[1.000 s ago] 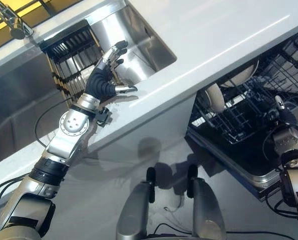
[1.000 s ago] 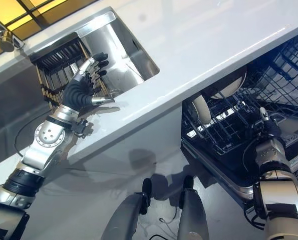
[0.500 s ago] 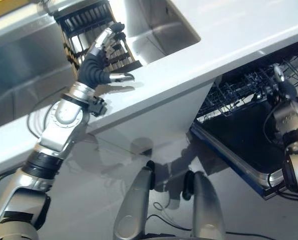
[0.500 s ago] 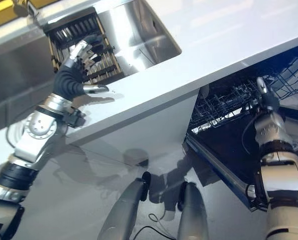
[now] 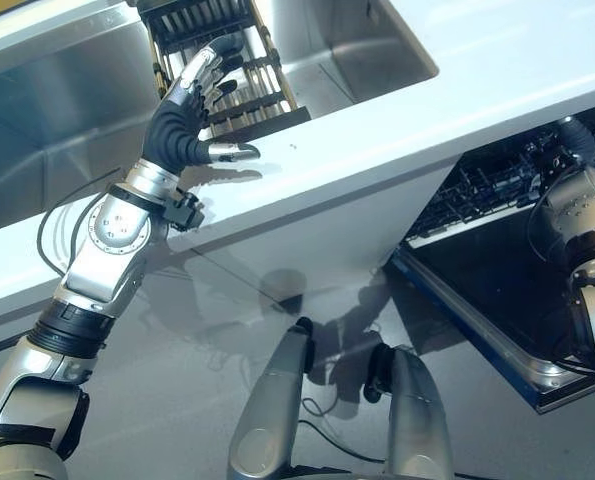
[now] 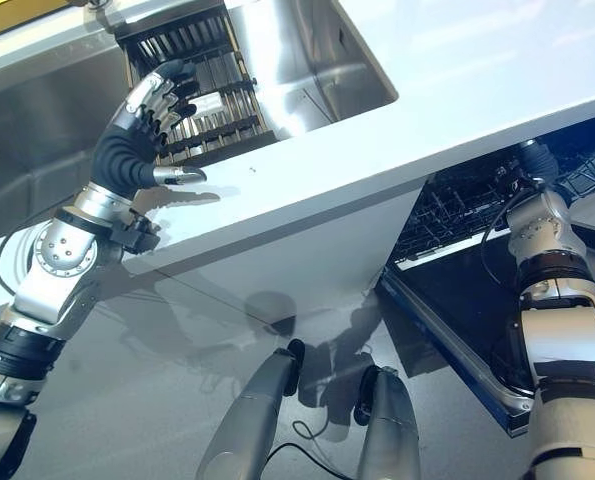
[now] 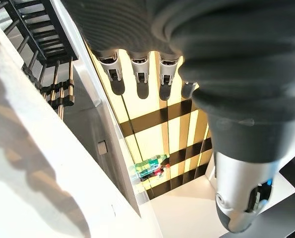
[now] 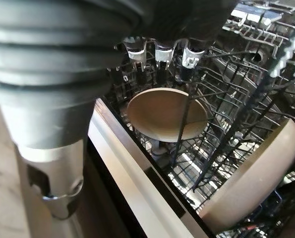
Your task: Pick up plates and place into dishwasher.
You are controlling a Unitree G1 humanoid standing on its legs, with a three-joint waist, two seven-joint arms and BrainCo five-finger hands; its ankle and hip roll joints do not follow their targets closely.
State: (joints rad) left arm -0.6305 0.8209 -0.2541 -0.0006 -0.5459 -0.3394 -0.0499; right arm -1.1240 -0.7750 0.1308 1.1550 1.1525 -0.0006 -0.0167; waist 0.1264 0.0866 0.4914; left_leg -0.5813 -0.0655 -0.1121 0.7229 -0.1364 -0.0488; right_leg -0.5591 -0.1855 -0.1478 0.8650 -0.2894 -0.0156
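Observation:
Two tan plates stand on edge in the dishwasher's wire rack (image 8: 236, 84): one plate (image 8: 162, 111) further in, the other plate (image 8: 256, 178) nearer the rack's side. My right hand (image 5: 577, 135) reaches in at the rack under the counter's edge; its fingers (image 8: 162, 49) are straight and hold nothing. My left hand (image 5: 182, 125) is open above the black dish rack (image 5: 257, 100) in the sink, with its thumb held over the counter's edge. In the left wrist view its fingers (image 7: 140, 74) point past that rack, empty.
The white counter (image 5: 397, 120) runs across, with the steel sink (image 5: 367, 50) set into it. Below it on the right the dishwasher door (image 5: 477, 310) hangs open, and the wire rack (image 5: 477, 180) shows under the counter's edge.
The camera has swung, so the whole scene has shifted, and the dishwasher rack has slid in under the counter, which now hides the plates in the eye views. The left hand keeps its place over the sink rack; the right has moved in with the dishwasher rack.

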